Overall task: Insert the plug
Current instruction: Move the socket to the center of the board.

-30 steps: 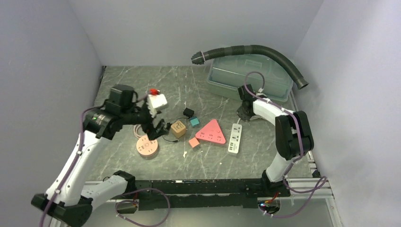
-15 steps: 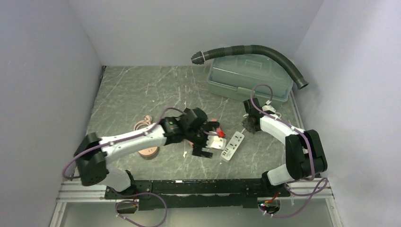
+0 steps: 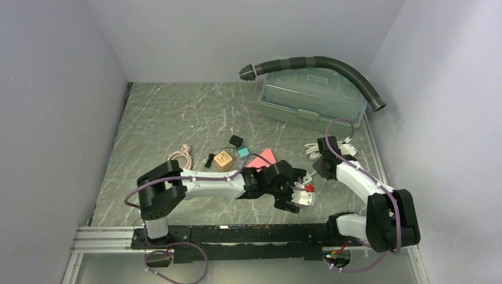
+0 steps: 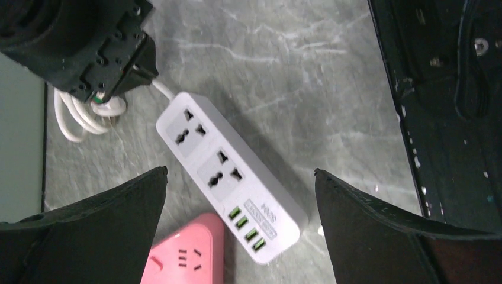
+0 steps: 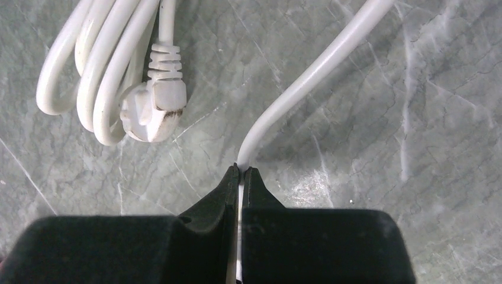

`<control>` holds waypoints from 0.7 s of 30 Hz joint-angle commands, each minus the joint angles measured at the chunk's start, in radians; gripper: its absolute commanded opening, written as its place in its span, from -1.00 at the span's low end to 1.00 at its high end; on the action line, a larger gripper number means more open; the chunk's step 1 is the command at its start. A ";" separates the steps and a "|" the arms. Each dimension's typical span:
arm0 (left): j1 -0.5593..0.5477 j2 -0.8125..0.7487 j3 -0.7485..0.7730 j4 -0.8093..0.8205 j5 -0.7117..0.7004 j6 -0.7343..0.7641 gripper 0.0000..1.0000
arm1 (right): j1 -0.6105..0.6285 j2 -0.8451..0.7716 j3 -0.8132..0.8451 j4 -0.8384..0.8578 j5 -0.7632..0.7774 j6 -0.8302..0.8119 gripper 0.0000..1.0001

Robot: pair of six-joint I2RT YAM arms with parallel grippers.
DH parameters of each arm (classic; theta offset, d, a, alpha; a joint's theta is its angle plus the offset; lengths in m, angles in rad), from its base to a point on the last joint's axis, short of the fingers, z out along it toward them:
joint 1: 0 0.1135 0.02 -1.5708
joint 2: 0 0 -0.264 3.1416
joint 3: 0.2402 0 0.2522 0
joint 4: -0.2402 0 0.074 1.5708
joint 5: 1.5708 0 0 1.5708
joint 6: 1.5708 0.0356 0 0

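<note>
Over the white power strip (image 4: 195, 127) the left gripper (image 4: 238, 174) gapes empty, while the right gripper (image 5: 241, 171) pinches its cord (image 5: 314, 71) beside the plug (image 5: 155, 109).

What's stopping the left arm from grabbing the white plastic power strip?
Probably yes: the left gripper hangs open astride the white plastic power strip, bare tabletop either side; only a pink plastic socket crowds one end.

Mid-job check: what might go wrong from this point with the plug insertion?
1. The right fingers pinch the white cable, not the white plug, which lies loose by the coil; pulling may drag the white rectangular power strip.
2. The open left fingers flank that strip, close to the pink socket block; closing may nudge it.
</note>
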 commanded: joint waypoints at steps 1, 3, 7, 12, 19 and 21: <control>-0.032 0.069 0.043 0.099 -0.105 -0.008 0.99 | -0.002 -0.032 -0.019 0.002 -0.020 -0.029 -0.95; -0.032 0.103 0.053 0.084 -0.132 0.001 0.99 | -0.001 -0.064 -0.043 -0.002 -0.035 -0.031 -0.95; -0.023 0.123 0.029 0.035 -0.160 0.028 0.99 | -0.001 -0.145 -0.086 -0.016 -0.052 -0.045 -0.92; 0.029 0.115 0.008 -0.025 -0.213 0.102 0.99 | -0.001 -0.191 -0.097 -0.034 -0.066 -0.065 -0.90; 0.121 0.095 0.010 -0.073 -0.242 0.183 0.96 | -0.001 -0.202 -0.101 -0.033 -0.092 -0.077 -0.85; 0.131 0.096 0.019 -0.075 -0.235 0.186 0.97 | -0.002 -0.209 -0.104 -0.038 -0.103 -0.079 -0.80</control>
